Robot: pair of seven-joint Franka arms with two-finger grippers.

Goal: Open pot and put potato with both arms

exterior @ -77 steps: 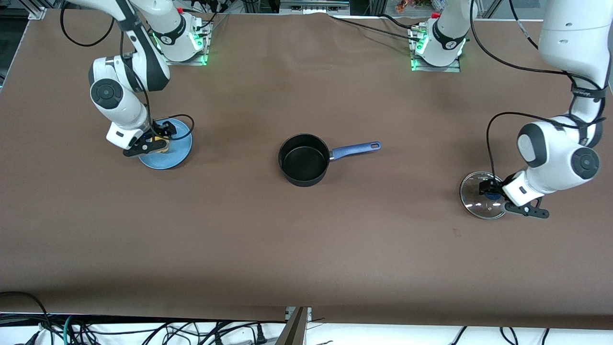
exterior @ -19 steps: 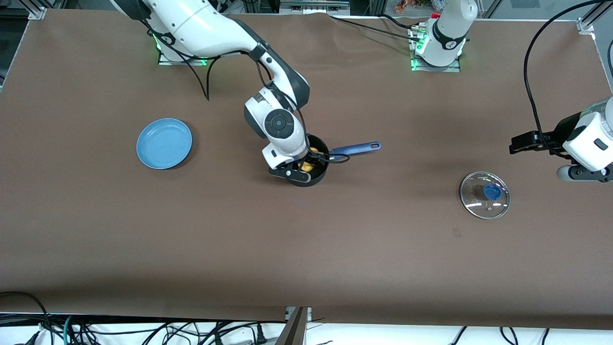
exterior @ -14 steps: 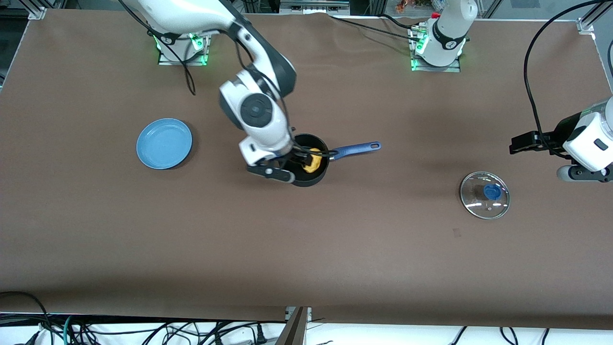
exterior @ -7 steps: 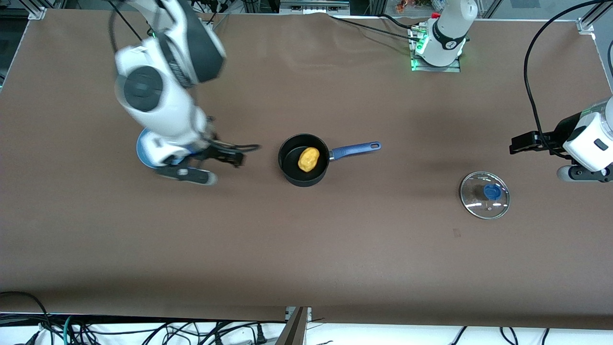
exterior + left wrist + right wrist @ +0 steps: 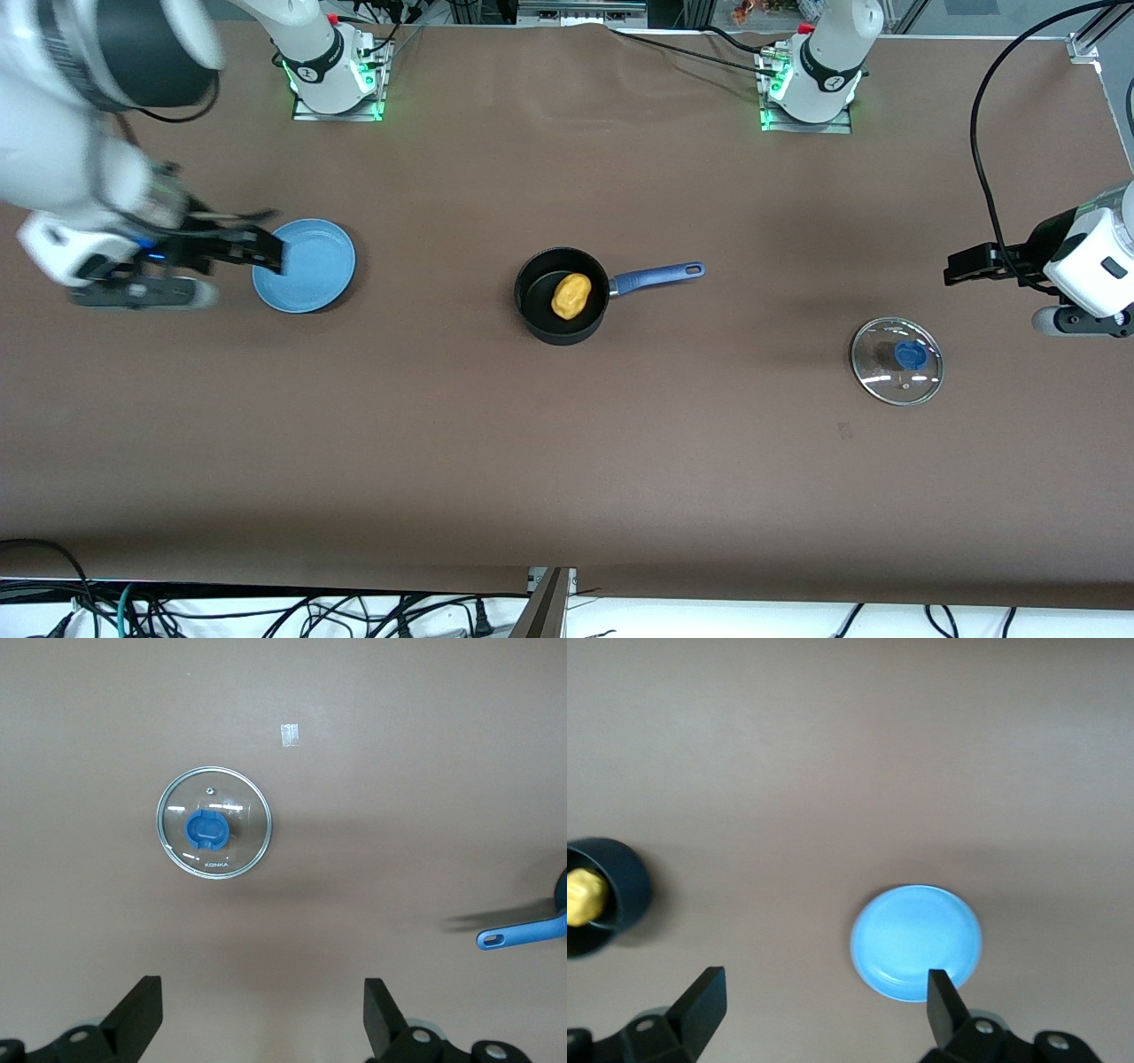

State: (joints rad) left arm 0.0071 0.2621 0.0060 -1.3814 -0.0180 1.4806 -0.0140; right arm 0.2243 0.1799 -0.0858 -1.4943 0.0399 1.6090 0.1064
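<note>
The right arm (image 5: 71, 115) is blurred and partly cut off at the frame edge; its right gripper (image 5: 261, 252), jaws wide and empty, hangs over the blue plate (image 5: 314, 275). The potato (image 5: 570, 295) lies in the pot (image 5: 562, 297) mid-table, the lid (image 5: 897, 361) flat toward the left arm's end. The left gripper (image 5: 961, 266), wide and empty, waits over bare table near the lid.

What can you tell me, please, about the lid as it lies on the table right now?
The lid is a round disc of clear glass with a silver metal rim and a blue knob at its centre. It lies flat, knob up, on the brown table toward the left arm's end, well apart from the pot. Nothing else touches it; the open left gripper hangs above it.
</note>
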